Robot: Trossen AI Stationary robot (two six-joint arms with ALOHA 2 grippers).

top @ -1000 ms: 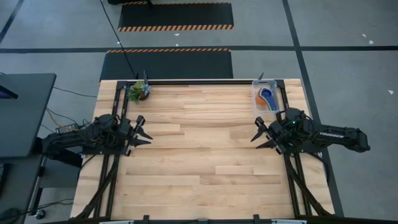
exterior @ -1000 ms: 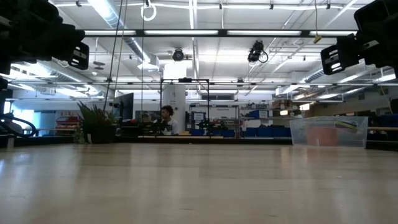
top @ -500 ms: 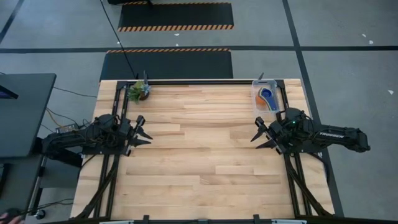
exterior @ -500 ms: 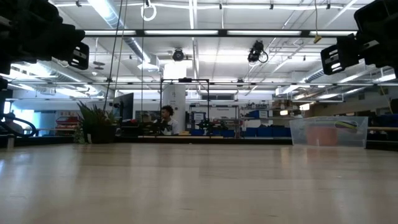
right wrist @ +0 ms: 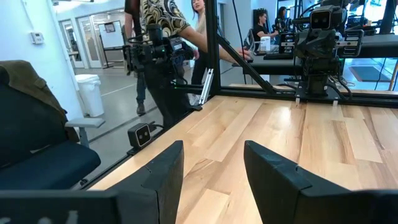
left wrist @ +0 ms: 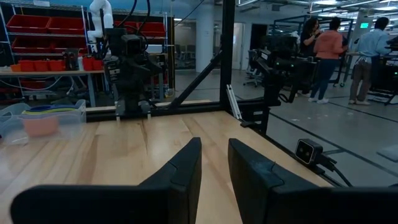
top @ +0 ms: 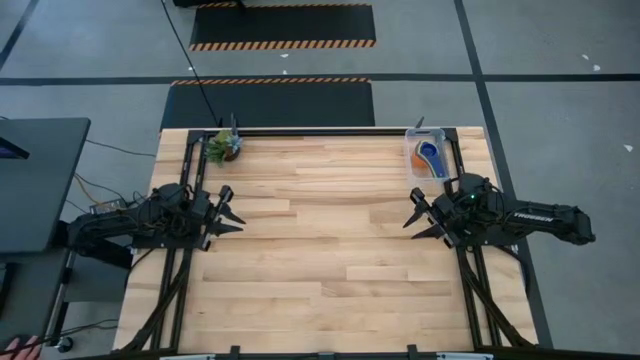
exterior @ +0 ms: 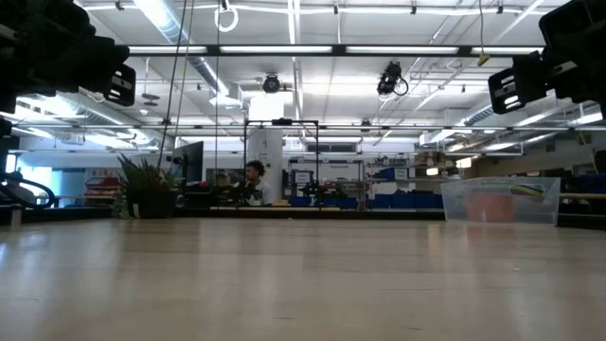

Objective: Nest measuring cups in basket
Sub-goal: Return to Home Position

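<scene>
The clear basket (top: 430,158) stands on its base at the table's far right corner. The measuring cups (top: 431,156) sit stacked inside it, with blue and orange showing from above. Through the basket's wall (left wrist: 46,118) the left wrist view shows a reddish cup (left wrist: 40,126) under yellow and blue rims. My left gripper (top: 232,210) hovers open over the table's left side, pointing right. My right gripper (top: 413,212) hovers open over the right side, just nearer than the basket, pointing left. Both open gaps show in the wrist views (left wrist: 214,165) (right wrist: 213,165). Neither gripper holds anything.
A small potted plant (top: 222,146) stands at the far left corner. Bare wooden tabletop (top: 320,230) lies between the two grippers. A dark frame rail (top: 320,131) runs along the far edge. People stand in the room beyond the table (left wrist: 329,50) (right wrist: 161,25).
</scene>
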